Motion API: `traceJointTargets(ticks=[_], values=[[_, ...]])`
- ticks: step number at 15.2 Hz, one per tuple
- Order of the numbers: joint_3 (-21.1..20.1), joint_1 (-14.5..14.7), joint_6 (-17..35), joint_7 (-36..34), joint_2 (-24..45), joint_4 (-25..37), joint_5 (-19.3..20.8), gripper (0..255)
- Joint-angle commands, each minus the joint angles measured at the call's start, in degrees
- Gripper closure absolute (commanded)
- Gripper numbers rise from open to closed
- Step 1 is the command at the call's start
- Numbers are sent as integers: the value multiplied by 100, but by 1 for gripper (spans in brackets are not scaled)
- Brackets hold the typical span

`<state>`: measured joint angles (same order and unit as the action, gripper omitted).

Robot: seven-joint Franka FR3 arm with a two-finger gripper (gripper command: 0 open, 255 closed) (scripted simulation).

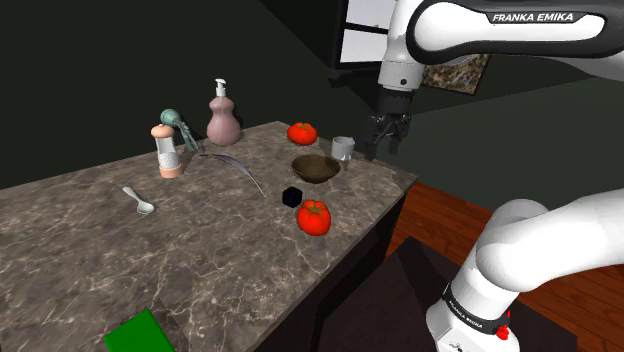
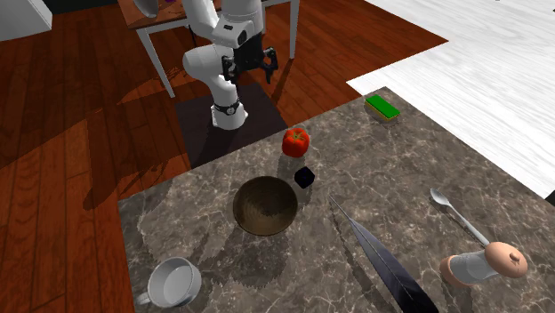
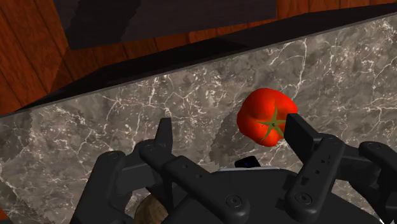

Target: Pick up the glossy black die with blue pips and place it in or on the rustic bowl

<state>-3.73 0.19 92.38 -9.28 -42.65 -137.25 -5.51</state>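
The black die point(image 1: 292, 196) point(image 2: 304, 177) rests on the marble counter point(image 1: 90, 250) between the brown rustic bowl point(image 1: 316, 167) point(image 2: 265, 205) and a red tomato point(image 1: 314, 216) point(image 2: 296, 140). My gripper point(image 1: 388, 135) point(image 2: 258, 67) hangs open in the air, over the counter and above the bowl's level, with nothing between its fingers. In the wrist view the gripper point(image 3: 230, 124) points down at the counter. The tomato point(image 3: 268, 117) lies by one finger point(image 3: 299, 130). A corner of the die point(image 3: 247, 162) and a bit of the bowl point(image 3: 153, 209) peek out past the hand.
A second tomato point(image 1: 302, 132), a grey cup point(image 1: 343, 148), a soap dispenser point(image 1: 222, 118), a pepper mill point(image 1: 167, 150), a spoon point(image 1: 139, 200), a dark feather point(image 1: 235, 165) and a green sponge point(image 1: 140, 333) share the counter. Wooden floor lies beyond its edge.
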Motion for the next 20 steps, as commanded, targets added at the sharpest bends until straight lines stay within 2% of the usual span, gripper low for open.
traceJointTargets(ticks=[1,10,20], values=[[0,0,0,0,0,0,0,0],[-360,43,1629,-120,1669,112,25,0],[-681,53,2966,-443,3838,995,415,0]])
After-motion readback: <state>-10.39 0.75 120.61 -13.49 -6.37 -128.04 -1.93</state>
